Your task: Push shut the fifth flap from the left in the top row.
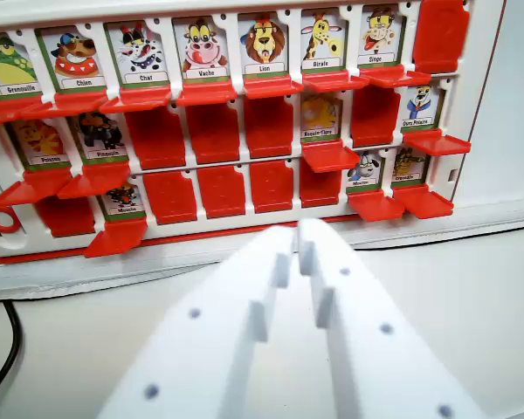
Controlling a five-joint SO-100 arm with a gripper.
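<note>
A white game board (498, 113) with rows of red flaps stands across the upper half of the wrist view. In the top row, seven flaps from the left lie folded down and show animal cards. The fifth card is the lion (264, 42), with its red flap (273, 86) lying flat below it. The top row's flap at the far right (440, 33) stands closed. My white gripper (295, 237) fills the bottom centre, below and in front of the board. Its fingertips sit close together with nothing between them, and they do not touch the board.
The vache card (204, 45) and the girafe card (321, 37) flank the lion. Several flaps in the middle and bottom rows are closed, such as one (270, 127) below the lion. A black cable (10, 345) curves at the bottom left. A red ring (0, 218) sits at the board's left edge.
</note>
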